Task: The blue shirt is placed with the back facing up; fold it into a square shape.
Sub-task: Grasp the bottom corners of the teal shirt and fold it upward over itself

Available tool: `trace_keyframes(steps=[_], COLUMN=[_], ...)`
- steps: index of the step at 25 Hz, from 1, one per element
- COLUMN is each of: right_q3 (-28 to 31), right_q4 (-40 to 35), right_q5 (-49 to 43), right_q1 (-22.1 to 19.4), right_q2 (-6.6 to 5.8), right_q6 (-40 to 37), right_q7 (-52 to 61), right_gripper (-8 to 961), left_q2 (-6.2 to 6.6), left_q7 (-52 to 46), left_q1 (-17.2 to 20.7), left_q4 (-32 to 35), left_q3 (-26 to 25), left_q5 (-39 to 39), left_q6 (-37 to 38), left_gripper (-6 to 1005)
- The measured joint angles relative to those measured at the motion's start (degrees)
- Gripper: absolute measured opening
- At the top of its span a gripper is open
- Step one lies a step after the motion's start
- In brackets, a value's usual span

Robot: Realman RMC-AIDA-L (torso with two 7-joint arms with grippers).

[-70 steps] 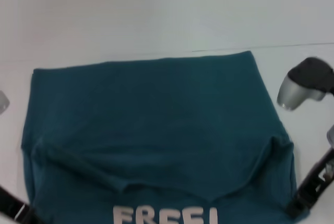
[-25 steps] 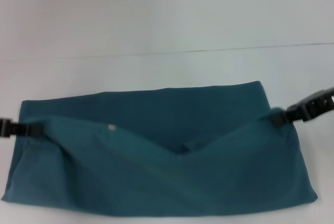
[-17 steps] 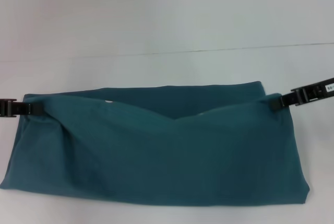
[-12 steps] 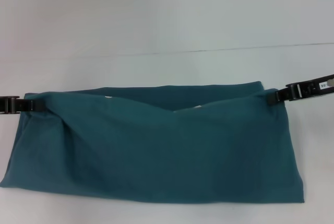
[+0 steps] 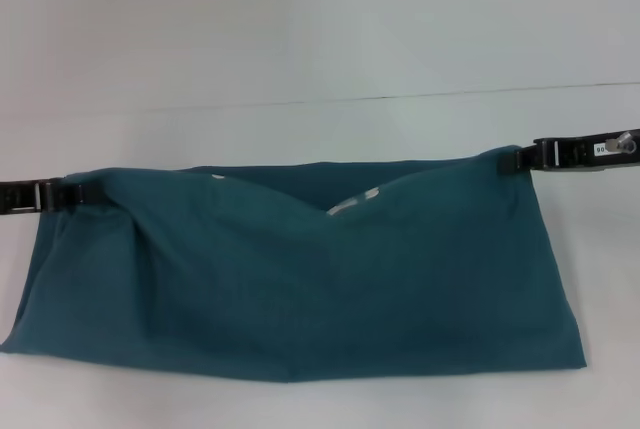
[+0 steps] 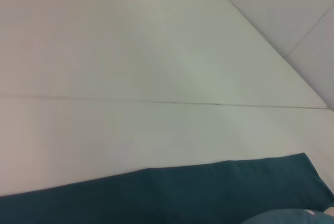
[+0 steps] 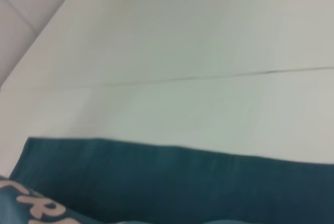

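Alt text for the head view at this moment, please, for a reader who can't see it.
A blue shirt lies folded into a wide band on a white table, its upper layer held at each top corner by a gripper: the left gripper at the left corner, the right gripper at the right. The held edge sags in the middle, exposing white print.

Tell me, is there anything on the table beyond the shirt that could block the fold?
Nothing visible does. The left hand and right hand grip the blue shirt at its far corners, and the white table beyond shows only a thin seam line.
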Motion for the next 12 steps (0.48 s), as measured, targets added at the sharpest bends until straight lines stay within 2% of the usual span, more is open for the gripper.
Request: trace_keyframes(steps=[4, 12], right_q3=[0.3, 0.4], right_q4=[0.7, 2.7], right_q5=[0.1, 0.1], right_q1=[-0.2, -0.2], right_q2=[0.44, 0.41], right_q6=[2.8, 7.1], right_q7=[-0.1, -0.3], right_gripper=[45, 60], left_q2=[-0.63, -1.57], left_q7=[0.8, 0.4], left_q1=[-0.3, -0.4], left_q4=[-0.7, -1.2], left_q3=[1.0, 4.2], left_q5=[-0.1, -0.8], left_q6=[-3.6, -10.7], left_gripper=[113, 134])
